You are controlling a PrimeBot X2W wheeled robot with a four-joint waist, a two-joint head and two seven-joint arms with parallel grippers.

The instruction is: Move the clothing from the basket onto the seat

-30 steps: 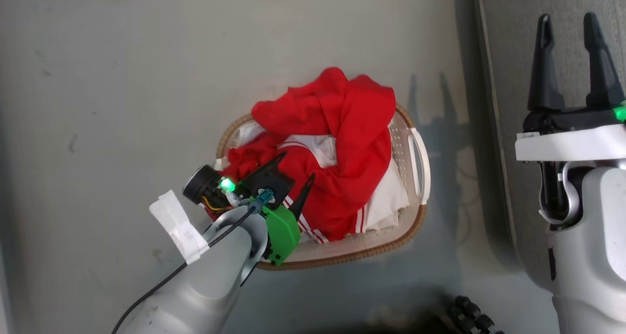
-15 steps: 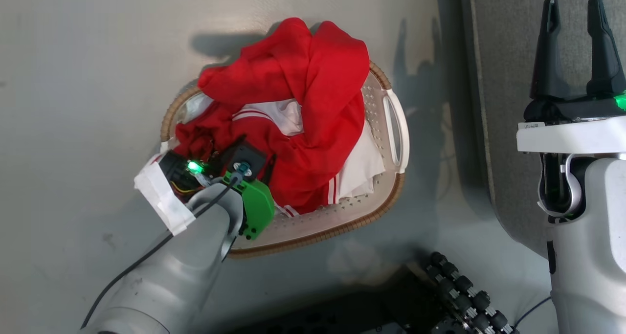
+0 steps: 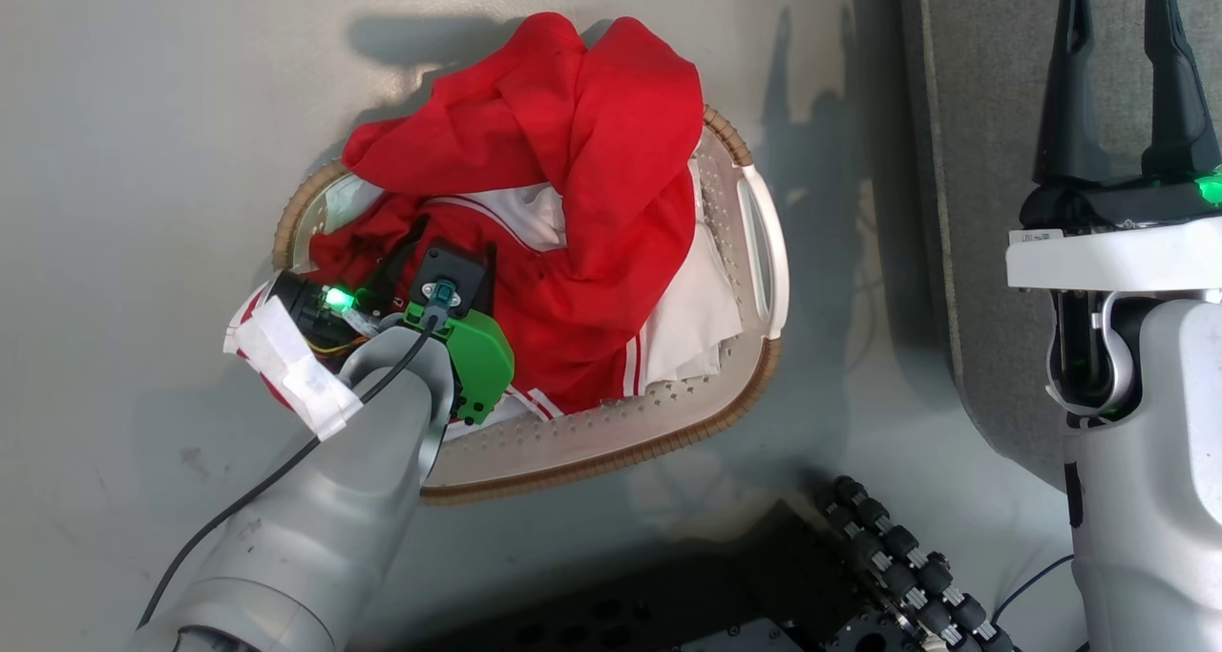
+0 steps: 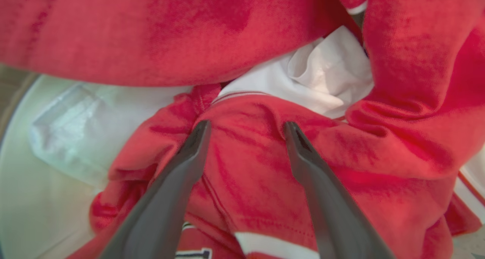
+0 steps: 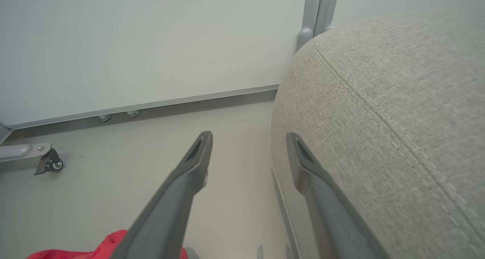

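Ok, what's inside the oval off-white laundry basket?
Soft red garments with white trim are heaped in the perforated off-white basket, over a white liner sheet. What lies beneath the heap is covered.

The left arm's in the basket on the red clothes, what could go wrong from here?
The left gripper has open jaws on bunched clothing; closing may catch a thin fold that slips. The garments look tangled, so extras could spill beside the basket. The white liner might come along.
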